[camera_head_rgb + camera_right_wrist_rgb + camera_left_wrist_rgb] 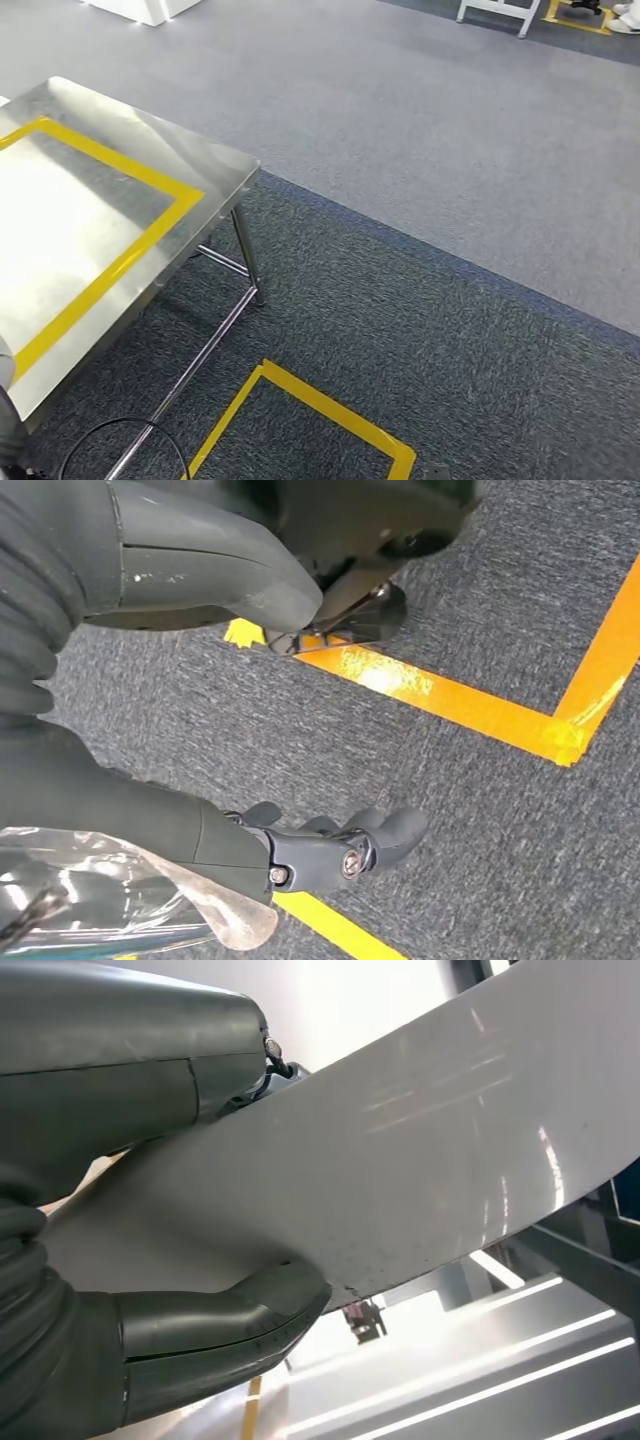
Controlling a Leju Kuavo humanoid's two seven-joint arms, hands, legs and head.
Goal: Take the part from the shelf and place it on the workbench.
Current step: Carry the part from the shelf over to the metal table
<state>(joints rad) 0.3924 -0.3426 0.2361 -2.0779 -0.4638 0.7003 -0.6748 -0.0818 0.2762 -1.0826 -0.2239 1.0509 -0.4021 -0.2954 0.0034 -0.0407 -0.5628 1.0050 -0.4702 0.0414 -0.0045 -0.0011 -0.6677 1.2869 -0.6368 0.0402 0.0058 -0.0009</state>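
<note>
Head view: a steel desk (113, 190) is seen at the left, its top marked with a yellow tape rectangle (106, 270). Its shiny legs (247, 255) stand on dark grey carpet (423, 340). A lighter grey carpet strip (423, 130) runs beyond it. A yellow tape corner (317, 405) is laid on the dark carpet near the desk's leg frame, and a black cable loop (124, 440) lies on the floor below the desk's near edge. White furniture legs (498, 15) are noted at the far top right.

Left wrist view: the part (423, 1150), a broad flat pale grey sheet with a glossy surface, is held in the left hand (173, 1200). It is gripped between the thick thumb (226, 1320) on one face and the fingers (113, 1060) on the other. Behind the sheet, bright reflective metal surfaces are visible; whether the part is over the desk cannot be told.

Right wrist view: the right hand (249, 710) hangs above the dark carpet and an orange-yellow tape line (468, 710). Its fingers (355, 845) are spread apart from the thumb (219, 565) and nothing is grasped. A crinkled clear plastic cover (90, 890) is seen at the wrist.
</note>
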